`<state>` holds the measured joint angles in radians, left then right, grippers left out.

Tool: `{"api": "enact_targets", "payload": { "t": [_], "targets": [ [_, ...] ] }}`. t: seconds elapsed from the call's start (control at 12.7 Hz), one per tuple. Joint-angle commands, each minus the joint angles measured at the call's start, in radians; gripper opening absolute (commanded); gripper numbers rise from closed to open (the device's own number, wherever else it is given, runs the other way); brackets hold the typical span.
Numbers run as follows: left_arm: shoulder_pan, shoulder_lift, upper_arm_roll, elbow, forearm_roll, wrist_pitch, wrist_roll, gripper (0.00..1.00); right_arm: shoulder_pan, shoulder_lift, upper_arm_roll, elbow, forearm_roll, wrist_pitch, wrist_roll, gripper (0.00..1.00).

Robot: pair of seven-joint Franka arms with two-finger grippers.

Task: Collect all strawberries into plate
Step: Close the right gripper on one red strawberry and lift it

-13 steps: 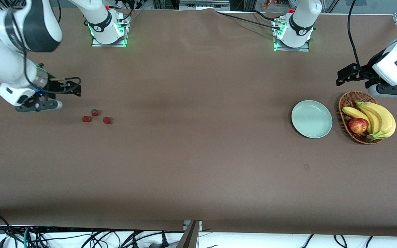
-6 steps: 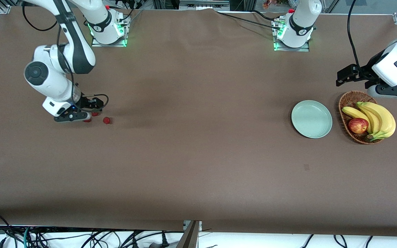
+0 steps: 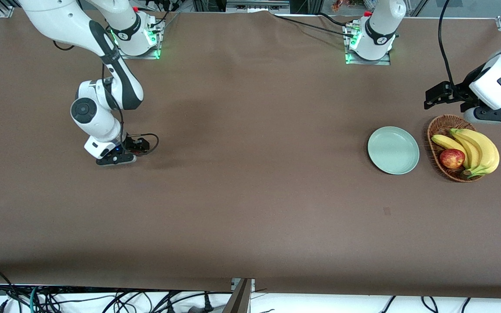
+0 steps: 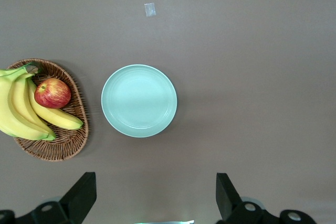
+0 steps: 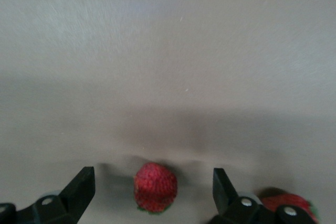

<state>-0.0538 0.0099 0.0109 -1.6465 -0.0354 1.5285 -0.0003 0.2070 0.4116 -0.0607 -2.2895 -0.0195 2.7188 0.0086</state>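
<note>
Because the berries lie at the right arm's end of the brown surface and the plate sits toward the left arm's end, well apart from them, every berry faces a long carry. That explains the right arm's low reach: its right pincer is down close to the surface with its jaws spread wide, straddling one strawberry that lies between the fingertips, not yet gripped. A second strawberry peeks out just beside one finger; the third I cannot find in any view, and from the front camera the arm hides the whole cluster.

The left arm waits, its left pincer released and hanging over the wicker basket. That basket holds a bunch of bananas and a red-yellow apple, resting against each other. Just beside it, the mint-green plate is bare, so no berry is collected yet.
</note>
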Motion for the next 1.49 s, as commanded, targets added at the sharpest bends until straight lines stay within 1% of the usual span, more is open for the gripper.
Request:
{"api": "enact_targets", "payload": {
  "t": [0.0,0.08,0.16,0.31,0.39,0.71,0.79,0.94,1.1,1.26,1.34,1.41],
  "targets": [
    [-0.009,0.009,0.006,0.017,0.017,-0.004,-0.014,1.0,-0.012,-0.054,0.012,-0.054,0.003,0.009,0.017,0.96],
    [-0.009,0.01,0.006,0.017,0.015,-0.004,-0.014,1.0,-0.012,-0.066,0.012,-0.06,0.003,-0.011,0.017,0.94],
    [-0.009,0.01,0.006,0.017,0.014,-0.004,-0.014,1.0,-0.012,-0.076,0.012,-0.061,0.003,-0.034,0.017,0.87],
    [-0.009,0.012,0.006,0.017,0.017,-0.004,-0.014,1.0,-0.012,-0.079,0.012,-0.061,0.003,-0.047,0.019,0.62],
    [-0.009,0.012,0.008,0.017,0.014,-0.002,-0.014,1.0,-0.012,-0.073,0.012,-0.059,0.003,-0.042,0.019,0.53],
    [-0.009,0.012,0.006,0.017,0.017,-0.004,-0.014,1.0,-0.012,-0.051,0.012,-0.042,0.03,-0.03,0.019,0.48],
    [-0.009,0.012,0.006,0.017,0.015,-0.004,-0.014,1.0,-0.012,-0.047,0.013,-0.039,0.03,-0.027,0.019,0.4],
    [-0.009,0.012,0.006,0.017,0.015,-0.004,-0.015,1.0,-0.012,-0.047,0.013,-0.031,0.032,-0.028,0.017,0.2],
    [-0.009,0.012,0.006,0.017,0.014,-0.004,-0.015,1.0,-0.011,-0.051,0.013,-0.018,0.032,-0.036,0.016,0.03],
    [-0.009,0.013,0.006,0.017,0.017,-0.004,-0.015,1.0,-0.009,-0.057,0.021,0.013,0.032,-0.05,0.042,0.01],
    [-0.009,0.013,0.008,0.017,0.011,-0.004,-0.015,1.0,-0.008,-0.059,0.054,0.057,0.035,-0.1,0.078,0.01],
    [-0.009,0.013,0.008,0.017,0.015,-0.004,-0.017,1.0,-0.006,-0.059,0.08,0.121,0.035,-0.185,0.143,0.01]
  ]
}}
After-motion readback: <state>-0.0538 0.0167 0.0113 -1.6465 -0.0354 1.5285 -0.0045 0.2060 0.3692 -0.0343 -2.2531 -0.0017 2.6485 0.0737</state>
